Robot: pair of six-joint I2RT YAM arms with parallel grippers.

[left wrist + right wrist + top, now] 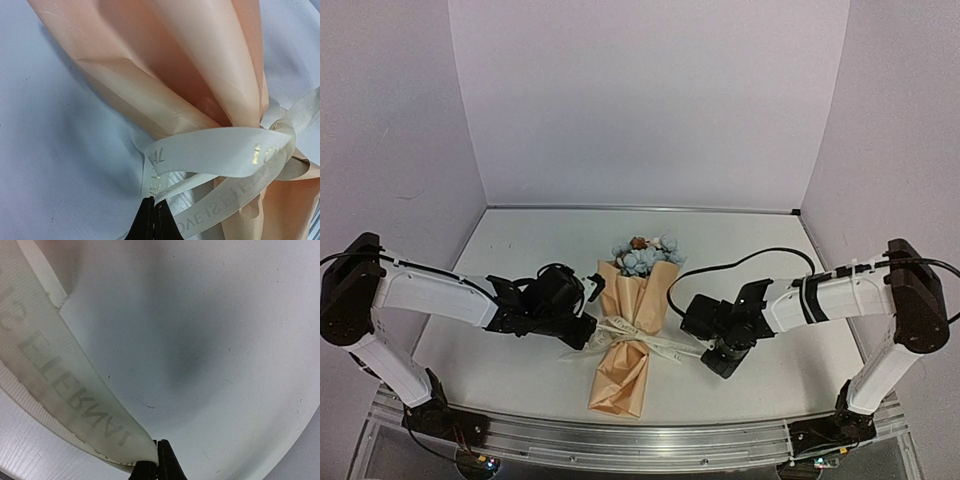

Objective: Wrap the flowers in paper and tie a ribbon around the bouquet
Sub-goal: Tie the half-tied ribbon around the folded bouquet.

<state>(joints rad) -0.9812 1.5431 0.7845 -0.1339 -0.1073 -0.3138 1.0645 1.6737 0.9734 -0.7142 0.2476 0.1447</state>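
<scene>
Here the left tool (152, 216) has its fingers pressed together on a strand of the ribbon (220, 150), with the tied waist of the bouquet (625, 340) lying just beyond its tips and up to their right. The right tool (157, 460) is likewise pinched shut on the ribbon, gripping the printed band right at its tips, with bare worktop (225, 340) ahead of it. The bouquet lies flat between the two tools, the flowers (645, 255) poking out of the wide end on the far side of both and the narrow tail pointing back toward the arm bases. The ribbon already circles the paper (190, 75) where the cone narrows, and loops stand loose around the crossing, so the tie looks unfinished or only lightly drawn. The main risk is an uneven pull: if one tool draws harder than the other, the light bouquet could slide or swing across the worktop instead of the knot tightening. A slippery band could also slide out of either pinch, since each holds only a thin edge. Too hard a pull might crush the paper, or walk the tie down the taper and off the tail.
</scene>
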